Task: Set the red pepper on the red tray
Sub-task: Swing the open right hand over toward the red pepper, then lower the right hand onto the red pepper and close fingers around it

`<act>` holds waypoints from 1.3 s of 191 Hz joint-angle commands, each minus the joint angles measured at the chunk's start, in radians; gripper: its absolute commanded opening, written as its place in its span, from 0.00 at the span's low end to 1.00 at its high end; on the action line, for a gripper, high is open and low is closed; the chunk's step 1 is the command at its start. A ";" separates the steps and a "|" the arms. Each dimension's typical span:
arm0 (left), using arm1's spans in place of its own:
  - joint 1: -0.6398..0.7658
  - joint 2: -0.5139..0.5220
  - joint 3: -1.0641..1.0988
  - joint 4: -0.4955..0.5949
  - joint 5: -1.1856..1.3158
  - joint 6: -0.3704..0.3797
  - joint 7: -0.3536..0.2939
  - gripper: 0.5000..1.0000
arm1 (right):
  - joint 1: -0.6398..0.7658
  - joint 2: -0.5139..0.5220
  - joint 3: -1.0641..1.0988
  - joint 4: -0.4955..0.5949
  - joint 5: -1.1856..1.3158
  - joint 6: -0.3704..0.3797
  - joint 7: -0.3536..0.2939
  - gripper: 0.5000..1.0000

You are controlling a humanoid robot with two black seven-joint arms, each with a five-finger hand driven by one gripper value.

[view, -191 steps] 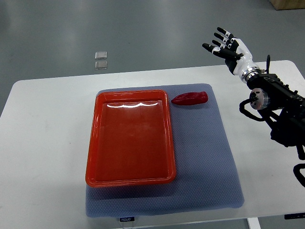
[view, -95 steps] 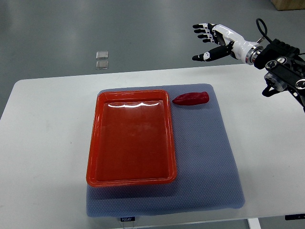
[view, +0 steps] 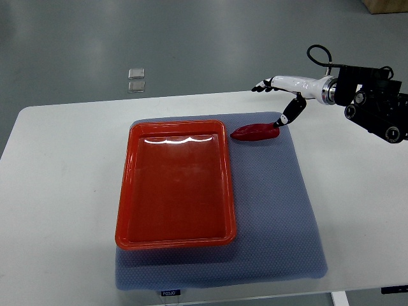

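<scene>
A red pepper lies on the blue-grey mat, just right of the red tray's far right corner. The red tray sits on the mat's left half and holds nothing. My right hand reaches in from the right edge, fingers spread and open. Its thumb tip is at the pepper's right end; the other fingers stretch out beyond the pepper. It holds nothing. The left arm does not show.
The mat lies on a white table. Two small clear squares lie on the grey floor beyond the table's far edge. The right forearm with its black housing hangs over the table's far right corner.
My right hand has swung from raised beyond the table's far edge down and left to the pepper, turning palm-down. The pepper and tray have not moved.
</scene>
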 commanded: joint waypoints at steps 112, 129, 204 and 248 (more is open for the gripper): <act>0.000 0.000 -0.002 0.000 0.000 0.000 -0.001 1.00 | -0.009 0.157 -0.060 -0.119 -0.001 -0.031 -0.088 0.77; 0.000 0.000 -0.002 0.000 0.000 0.000 0.001 1.00 | -0.015 0.176 -0.061 -0.154 -0.001 -0.031 -0.088 0.77; 0.000 0.000 -0.002 0.002 0.000 0.000 0.001 1.00 | -0.019 0.193 -0.087 -0.162 -0.003 -0.038 -0.091 0.59; -0.001 0.000 -0.002 0.002 0.000 0.000 0.001 1.00 | -0.022 0.196 -0.092 -0.162 -0.003 -0.047 -0.091 0.36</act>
